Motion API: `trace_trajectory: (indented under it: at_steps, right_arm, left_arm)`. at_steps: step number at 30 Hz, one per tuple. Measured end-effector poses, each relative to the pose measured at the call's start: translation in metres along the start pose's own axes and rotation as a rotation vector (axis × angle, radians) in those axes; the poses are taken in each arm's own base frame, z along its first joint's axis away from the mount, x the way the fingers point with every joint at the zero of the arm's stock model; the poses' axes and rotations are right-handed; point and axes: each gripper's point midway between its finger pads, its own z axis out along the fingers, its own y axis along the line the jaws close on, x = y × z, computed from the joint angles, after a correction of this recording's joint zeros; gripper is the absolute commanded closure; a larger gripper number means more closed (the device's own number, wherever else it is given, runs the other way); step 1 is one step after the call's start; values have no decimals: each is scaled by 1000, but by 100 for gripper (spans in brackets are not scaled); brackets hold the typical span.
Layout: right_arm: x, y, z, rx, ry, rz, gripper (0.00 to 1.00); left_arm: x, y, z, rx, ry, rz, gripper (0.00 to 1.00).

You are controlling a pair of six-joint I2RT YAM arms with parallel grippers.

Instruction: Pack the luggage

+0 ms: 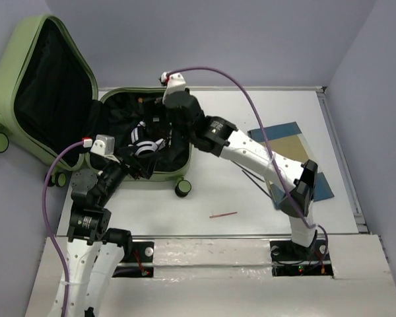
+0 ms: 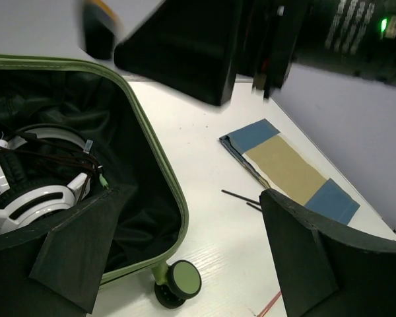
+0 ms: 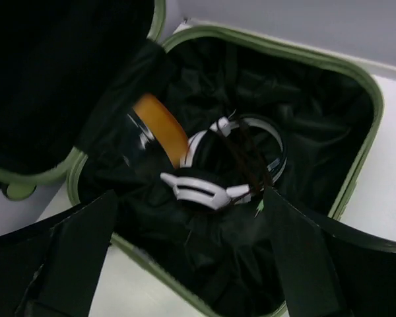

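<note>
Grey walls box in a white worktop (image 1: 237, 191). The luggage (image 1: 49, 79) lies open at ten o'clock, lid propped back, with headphones (image 2: 33, 191) inside. The left pincer (image 2: 188, 198) and right pincer (image 3: 190, 193) both hang over it, spread wide and empty. Crowded so, they may clash or snag the headphone cord. A folded cloth (image 2: 284, 168) lies at three o'clock.

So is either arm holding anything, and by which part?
Nothing: the left end effector and right end effector are both open, empty.
</note>
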Motion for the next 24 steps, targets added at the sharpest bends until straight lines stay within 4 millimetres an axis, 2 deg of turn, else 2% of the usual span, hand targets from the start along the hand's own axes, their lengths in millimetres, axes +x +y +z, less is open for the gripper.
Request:
trace_trajectory:
  at_steps: [2,4,6,8,9,11,14,15,18,21,24]
  right_arm:
    - [-21,-10,8,8,-44,19,3]
    - [-15,-28,11,37,-27,19,9]
    - [18,-51,5,68,33,4,14]
    - [80,-78,-15,103,166,-35,21]
    - [100,-85,-23,107,200,-43,29]
    - [165,-110,-63,120,336,-73,32]
    - [229,-140,-116,124,465,-74,37]
    - [244,-149,-131,125,497,-69,38]
    - [268,-159,-161,99,540,-40,34]
    - [281,-158,-171,59,577,-34,31]
    - [300,-155,-171,25,651,-63,28]
  left_arm:
    - [1,2,0,-13,4,-3,1]
    - [3,4,-1,-23,10,-6,1]
    - [3,5,-1,-26,10,-4,1]
    - [4,3,-2,-23,11,-4,1]
    - [4,3,-2,-21,10,-3,1]
    - [4,2,-3,-22,9,-3,1]
    - [3,5,-4,-40,4,-3,1]
    - [3,6,-5,-49,1,-3,1]
    - [1,10,-5,-73,-9,-3,1]
    - [-1,12,-5,-84,-15,-2,1]
    - [-2,13,-5,-89,-19,-1,1]
